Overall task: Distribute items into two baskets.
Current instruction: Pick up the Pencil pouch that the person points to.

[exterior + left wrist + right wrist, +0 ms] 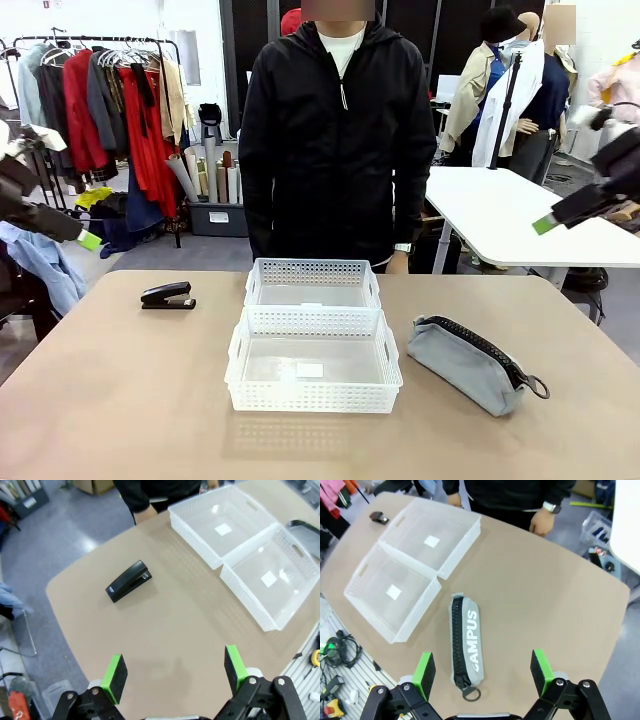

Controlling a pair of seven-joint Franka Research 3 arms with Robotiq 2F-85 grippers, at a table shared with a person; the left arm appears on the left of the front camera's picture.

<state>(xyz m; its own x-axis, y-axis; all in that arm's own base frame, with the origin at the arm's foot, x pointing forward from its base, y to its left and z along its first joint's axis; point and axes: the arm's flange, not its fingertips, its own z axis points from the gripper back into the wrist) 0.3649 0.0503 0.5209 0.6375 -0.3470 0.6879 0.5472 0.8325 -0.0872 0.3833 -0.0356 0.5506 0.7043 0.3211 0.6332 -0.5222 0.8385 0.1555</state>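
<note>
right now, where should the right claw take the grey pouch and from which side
Probably best to take the grey pouch across its middle, the right claw coming straight down and spanning its narrow width. It lies flat and long, with bare table on both long sides.

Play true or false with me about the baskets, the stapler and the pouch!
1. The larger basket and the smaller basket hold no items. True.
2. The stapler sits inside a basket. False: it lies on the table, to the robot's left of the baskets.
3. The grey pouch lies on the table, to the robot's right of the baskets. True.
4. The left gripper grips the stapler. False: it is open, above bare table.
5. The right gripper is open. True.
</note>
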